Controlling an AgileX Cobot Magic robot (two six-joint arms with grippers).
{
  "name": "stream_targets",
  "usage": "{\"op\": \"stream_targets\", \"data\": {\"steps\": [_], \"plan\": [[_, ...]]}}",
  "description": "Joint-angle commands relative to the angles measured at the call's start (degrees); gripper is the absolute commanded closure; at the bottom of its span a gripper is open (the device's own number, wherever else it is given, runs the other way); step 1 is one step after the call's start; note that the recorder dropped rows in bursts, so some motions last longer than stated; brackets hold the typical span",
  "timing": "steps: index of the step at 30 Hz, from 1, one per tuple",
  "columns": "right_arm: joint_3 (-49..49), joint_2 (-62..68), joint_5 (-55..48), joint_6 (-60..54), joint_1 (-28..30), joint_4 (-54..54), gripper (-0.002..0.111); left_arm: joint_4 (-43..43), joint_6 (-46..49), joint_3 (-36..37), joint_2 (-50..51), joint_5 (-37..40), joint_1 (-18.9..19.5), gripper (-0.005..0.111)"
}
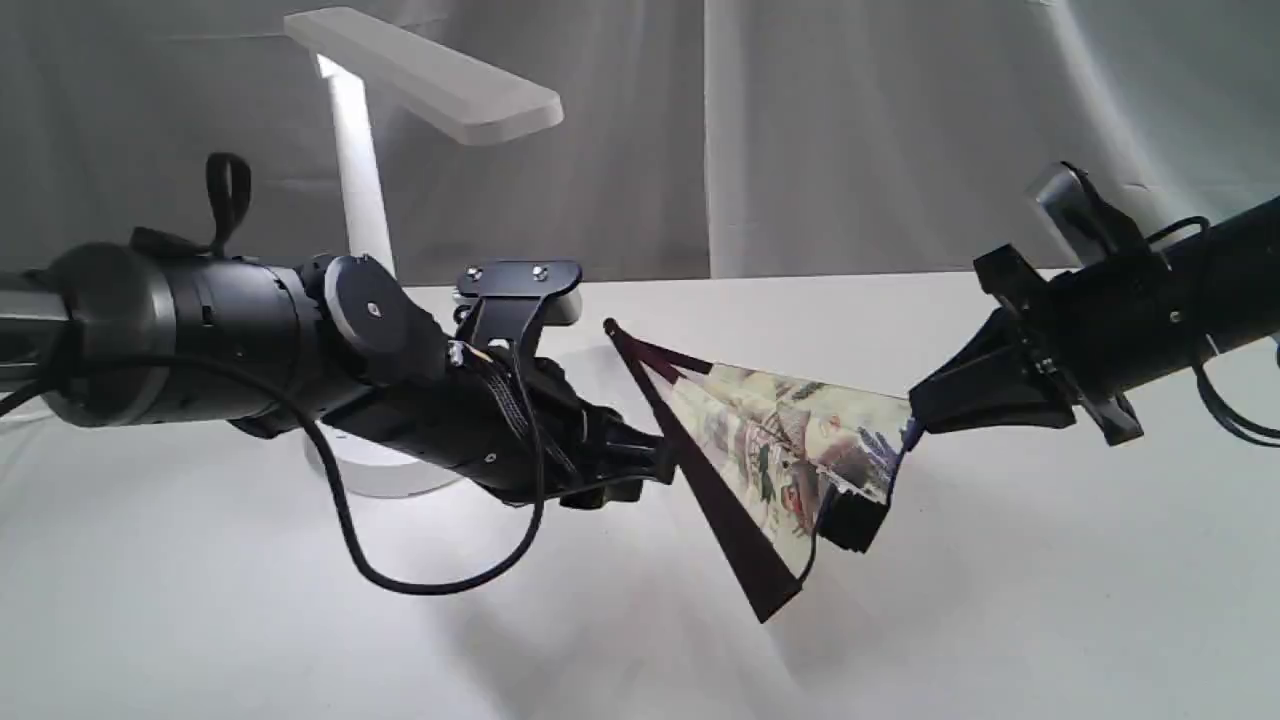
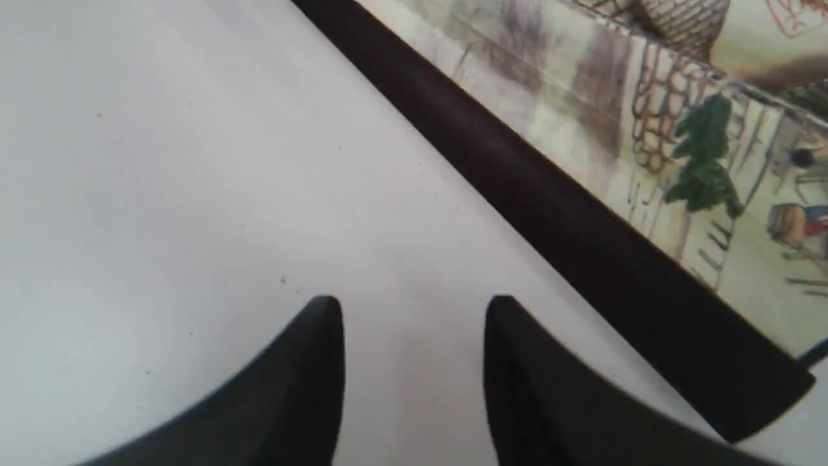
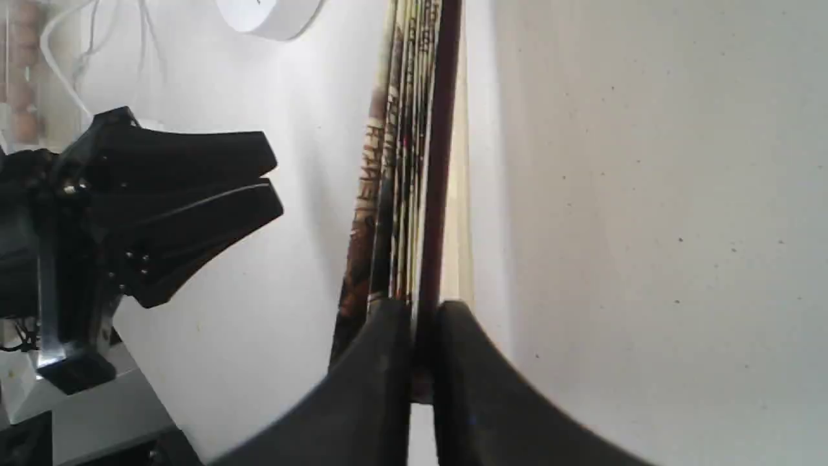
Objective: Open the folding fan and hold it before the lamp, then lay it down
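The folding fan (image 1: 780, 440) hangs partly open above the white table, its painted cream leaf spread between two dark maroon guards. My right gripper (image 1: 915, 420) is shut on the right-hand guard; the right wrist view shows its fingertips (image 3: 420, 314) pinching the folding fan (image 3: 401, 162) edge-on. My left gripper (image 1: 665, 465) stands open beside the left-hand guard. In the left wrist view nothing lies between its fingers (image 2: 414, 310), and the folding fan (image 2: 647, 129) runs just beyond them. The white lamp (image 1: 430, 75) stands behind the left arm.
The lamp's round base (image 1: 380, 470) sits on the table (image 1: 640, 650) under the left arm, and a black cable (image 1: 420, 580) loops down from that arm. A grey curtain (image 1: 850, 130) closes the back. The lamp's cord (image 3: 65, 52) shows in the right wrist view.
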State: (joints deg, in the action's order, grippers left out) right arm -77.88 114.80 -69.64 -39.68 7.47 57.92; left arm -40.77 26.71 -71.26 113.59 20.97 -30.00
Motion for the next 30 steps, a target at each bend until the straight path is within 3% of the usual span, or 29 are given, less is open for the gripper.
{"op": "stream_targets", "data": {"steps": [1, 6, 9, 16, 19, 24, 30], "plan": [[-0.18, -0.74, -0.32, -0.13, -0.03, 2.24, 0.108, -0.49, 0.6, -0.32, -0.1, -1.25, 0.06, 0.069], [-0.18, -0.74, -0.32, -0.13, -0.03, 2.24, 0.108, -3.41, 0.32, -0.32, 1.25, 0.11, 0.06, 0.069], [-0.18, -0.74, -0.32, -0.13, -0.03, 2.24, 0.108, -11.37, -1.27, -0.32, 2.5, 1.05, 0.75, 0.069], [-0.18, -0.74, -0.32, -0.13, -0.03, 2.24, 0.108, -27.57, -0.7, -0.32, 2.98, 7.99, 6.7, 0.069], [-0.18, -0.62, -0.32, -0.13, -0.03, 2.23, 0.108, -35.83, 2.68, -0.32, 3.21, 11.57, 9.13, 0.069], [-0.18, -0.63, -0.32, -0.36, -0.03, 2.08, 0.108, -59.17, 13.35, -0.32, 7.23, 27.19, 12.9, 0.069], [-0.18, -0.63, -0.32, -0.72, -0.03, 1.63, 0.108, -59.17, 13.78, -0.77, 11.01, 31.96, 13.44, 0.069]]}}
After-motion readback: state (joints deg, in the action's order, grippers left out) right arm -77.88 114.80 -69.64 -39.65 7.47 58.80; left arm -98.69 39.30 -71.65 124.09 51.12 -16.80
